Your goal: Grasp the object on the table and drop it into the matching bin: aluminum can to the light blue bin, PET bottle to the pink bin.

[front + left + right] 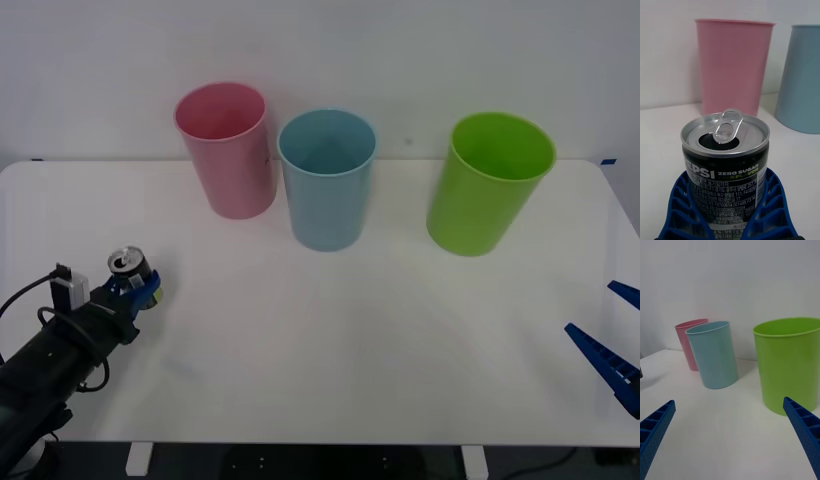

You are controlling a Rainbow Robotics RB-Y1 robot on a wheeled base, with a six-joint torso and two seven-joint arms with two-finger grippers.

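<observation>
The aluminum can [128, 265] is small and dark with a silver pull-tab top, and it is held upright above the white table [330, 340] near its left edge. My left gripper [140, 290] is shut on the can [725, 157], its blue ribbed fingers [681, 202] curving around both sides of its lower body. The pink bin [226, 148] and the light blue bin [326, 178] stand side by side at the back, well beyond the can. At the table's right front edge my right gripper [612, 335] is open and holds nothing.
A lime green bin [486, 182] stands at the back right, closest to the right gripper [730, 438]. A white wall rises behind the bins. Bare tabletop lies between the can and the bins.
</observation>
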